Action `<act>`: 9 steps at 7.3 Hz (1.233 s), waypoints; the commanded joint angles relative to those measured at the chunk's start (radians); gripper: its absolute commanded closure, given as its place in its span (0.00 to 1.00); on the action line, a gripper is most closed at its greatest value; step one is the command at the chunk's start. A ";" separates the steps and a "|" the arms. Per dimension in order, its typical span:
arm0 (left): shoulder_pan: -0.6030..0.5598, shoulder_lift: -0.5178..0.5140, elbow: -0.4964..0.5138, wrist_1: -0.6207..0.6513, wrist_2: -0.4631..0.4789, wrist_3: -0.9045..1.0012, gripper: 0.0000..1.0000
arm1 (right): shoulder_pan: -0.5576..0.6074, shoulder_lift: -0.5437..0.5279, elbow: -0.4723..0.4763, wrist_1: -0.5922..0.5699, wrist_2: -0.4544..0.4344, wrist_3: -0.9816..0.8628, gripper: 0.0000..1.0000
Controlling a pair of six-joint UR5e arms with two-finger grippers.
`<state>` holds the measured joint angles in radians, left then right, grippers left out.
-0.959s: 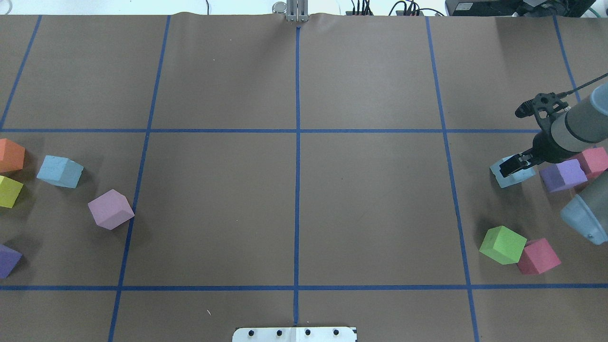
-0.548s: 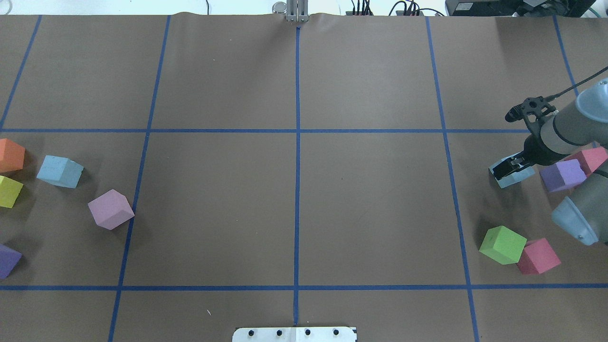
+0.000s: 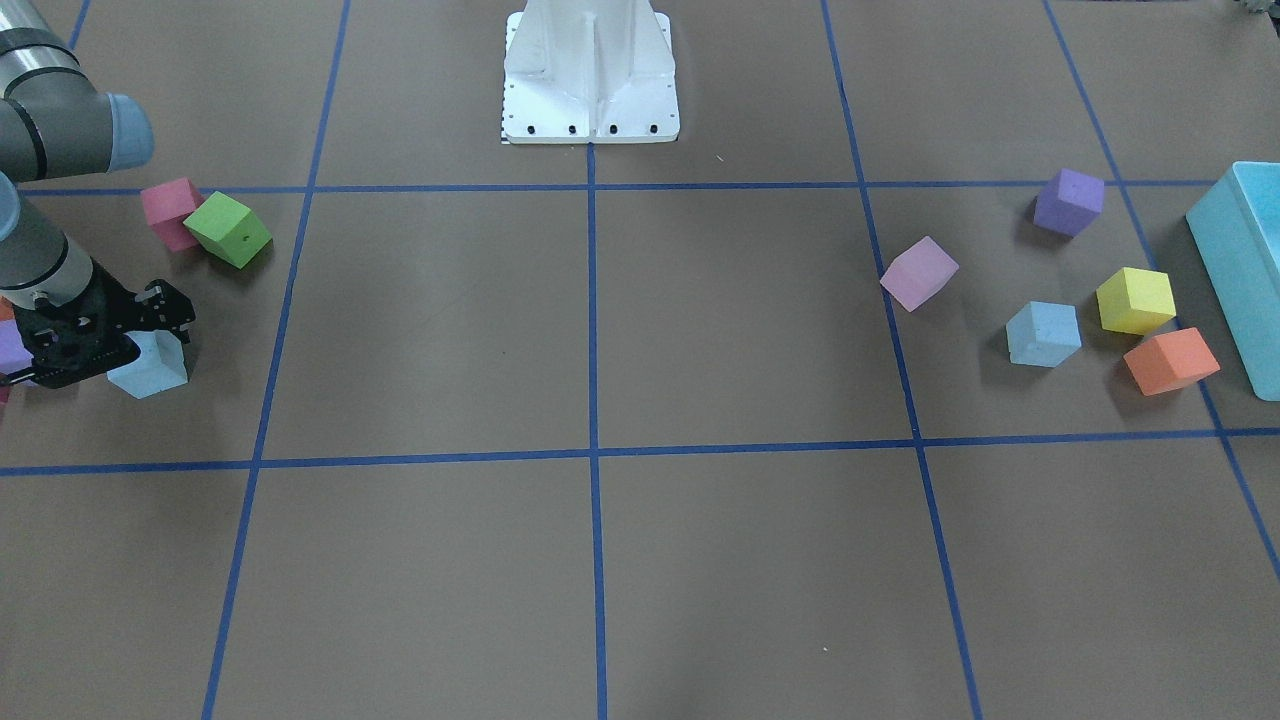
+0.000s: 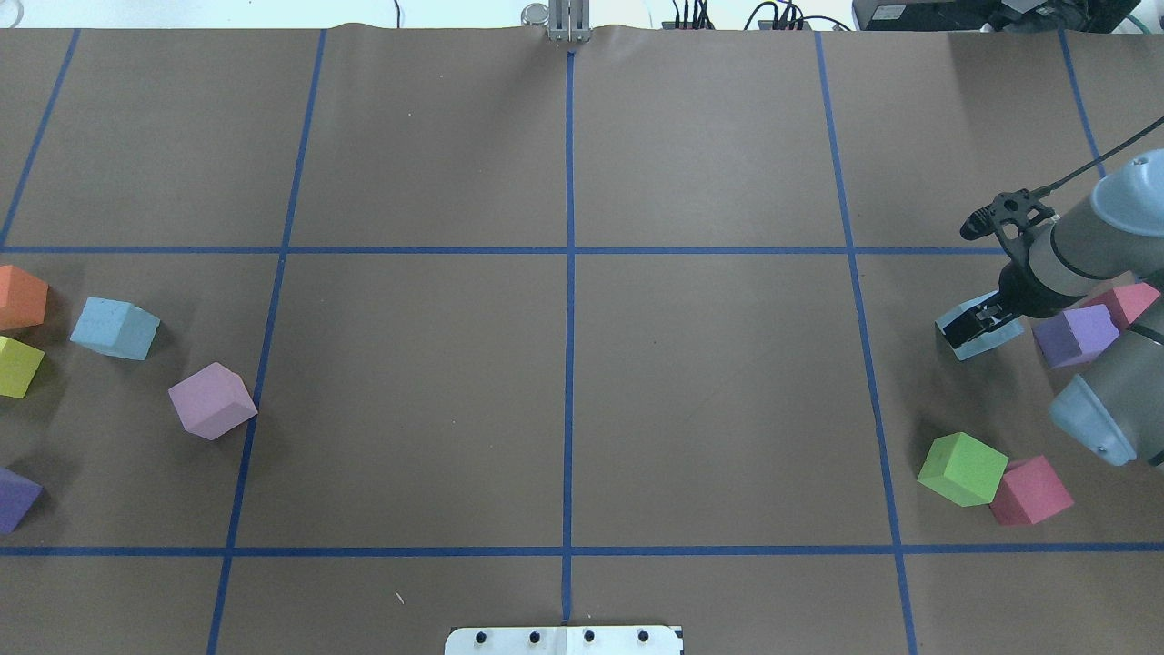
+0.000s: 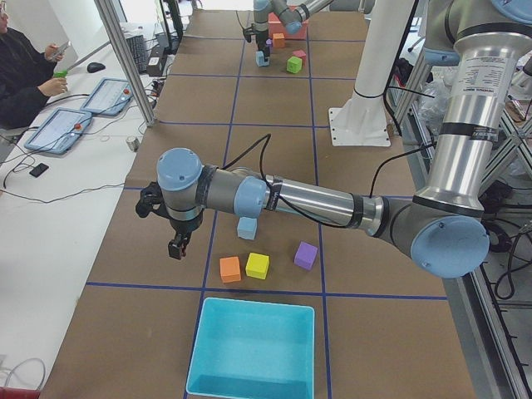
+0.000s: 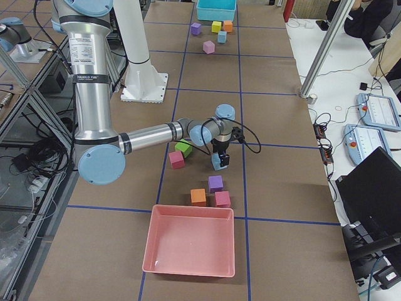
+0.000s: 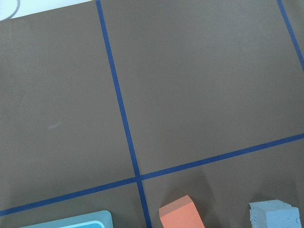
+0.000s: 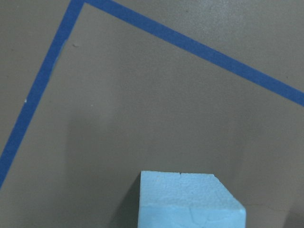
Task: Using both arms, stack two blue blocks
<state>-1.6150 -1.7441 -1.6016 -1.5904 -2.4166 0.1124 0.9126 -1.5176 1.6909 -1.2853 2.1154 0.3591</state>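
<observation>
One pale sky-blue foam cube (image 3: 148, 372) is at the open right gripper (image 4: 973, 323) at the right end of the brown counter (image 4: 709, 391), presumably for carrying over to its twin. That other pale blue foam cube (image 4: 114, 327) is parked far left. Whether the left gripper (image 5: 176, 247) is spread or closed can't be told.

Brown table (image 4: 409, 409), blue block (image 4: 114, 327), coloured cubes (image 4: 212, 401), turquoise bin (image 3: 1240, 270)

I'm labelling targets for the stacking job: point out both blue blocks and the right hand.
right hand (image 4: 967, 327): overhead view, midway between its fingertips.
right-side blue block (image 3: 152, 372): front-facing view, its front face.
left-side blue block (image 4: 105, 318): overhead view, its top face.
</observation>
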 commanded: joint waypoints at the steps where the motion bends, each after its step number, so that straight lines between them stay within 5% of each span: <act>1: 0.001 0.000 0.000 0.000 0.001 0.000 0.02 | 0.000 -0.004 -0.010 0.010 -0.002 0.000 0.07; 4: 0.001 0.000 0.000 0.001 0.001 0.000 0.02 | -0.001 0.001 -0.065 0.080 -0.008 0.001 0.40; 7: 0.001 0.000 0.000 0.000 0.001 -0.002 0.02 | -0.001 0.007 -0.060 0.080 -0.005 0.011 0.62; 9: 0.001 0.000 0.000 0.000 0.001 -0.003 0.02 | 0.014 0.064 -0.018 0.022 0.043 0.017 0.63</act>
<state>-1.6137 -1.7441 -1.6015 -1.5907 -2.4160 0.1101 0.9153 -1.4939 1.6465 -1.2203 2.1278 0.3713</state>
